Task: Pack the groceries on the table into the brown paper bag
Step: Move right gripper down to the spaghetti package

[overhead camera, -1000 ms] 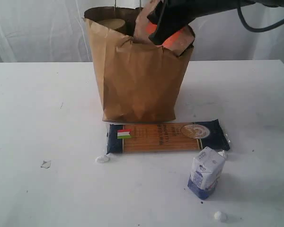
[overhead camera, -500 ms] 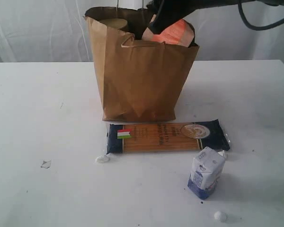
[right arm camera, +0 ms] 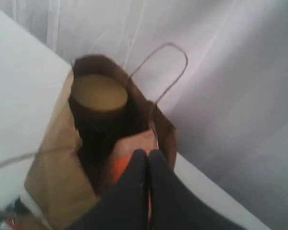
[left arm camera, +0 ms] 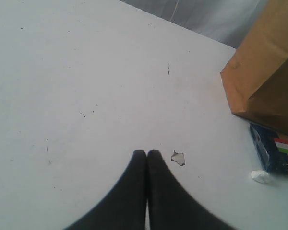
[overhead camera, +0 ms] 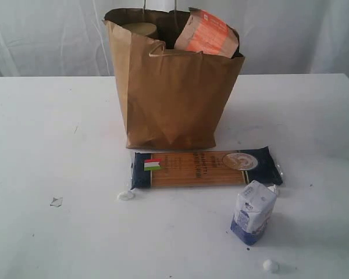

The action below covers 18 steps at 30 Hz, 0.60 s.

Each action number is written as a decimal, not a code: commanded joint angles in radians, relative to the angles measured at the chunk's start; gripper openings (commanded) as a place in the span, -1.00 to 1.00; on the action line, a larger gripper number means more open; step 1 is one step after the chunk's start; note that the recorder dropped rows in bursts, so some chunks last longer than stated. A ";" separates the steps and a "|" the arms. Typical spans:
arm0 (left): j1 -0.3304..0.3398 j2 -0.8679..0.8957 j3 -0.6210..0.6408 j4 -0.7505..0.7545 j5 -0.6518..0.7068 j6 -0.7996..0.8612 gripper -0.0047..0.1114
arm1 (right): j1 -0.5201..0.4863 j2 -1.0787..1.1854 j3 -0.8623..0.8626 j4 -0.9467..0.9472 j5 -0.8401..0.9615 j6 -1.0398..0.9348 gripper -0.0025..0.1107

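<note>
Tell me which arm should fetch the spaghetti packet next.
Left, probably: the left tool, shut, hangs over the table with the flag end of the spaghetti packet close by. The right tool, also shut, is up over the brown paper bag, above the pouch.

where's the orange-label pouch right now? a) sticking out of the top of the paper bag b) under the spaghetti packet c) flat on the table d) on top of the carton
a: the brown pouch with orange label leans out of the open top of the brown paper bag, well above the table.
</note>
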 commanded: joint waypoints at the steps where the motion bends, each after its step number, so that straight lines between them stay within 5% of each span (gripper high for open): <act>1: 0.002 -0.003 0.003 0.001 0.002 -0.005 -0.92 | -0.007 -0.042 0.004 -0.320 0.257 0.163 -0.96; 8: 0.002 -0.003 0.003 0.001 0.002 -0.005 -0.92 | -0.018 -0.064 0.004 -0.864 0.697 0.498 -0.96; 12: 0.002 -0.003 0.003 0.001 0.002 -0.005 -0.92 | -0.059 -0.062 0.011 -0.687 0.670 0.389 -0.96; 18: 0.002 -0.003 0.003 0.001 0.002 -0.005 -0.92 | -0.114 0.005 0.077 -0.364 0.600 -0.065 -0.96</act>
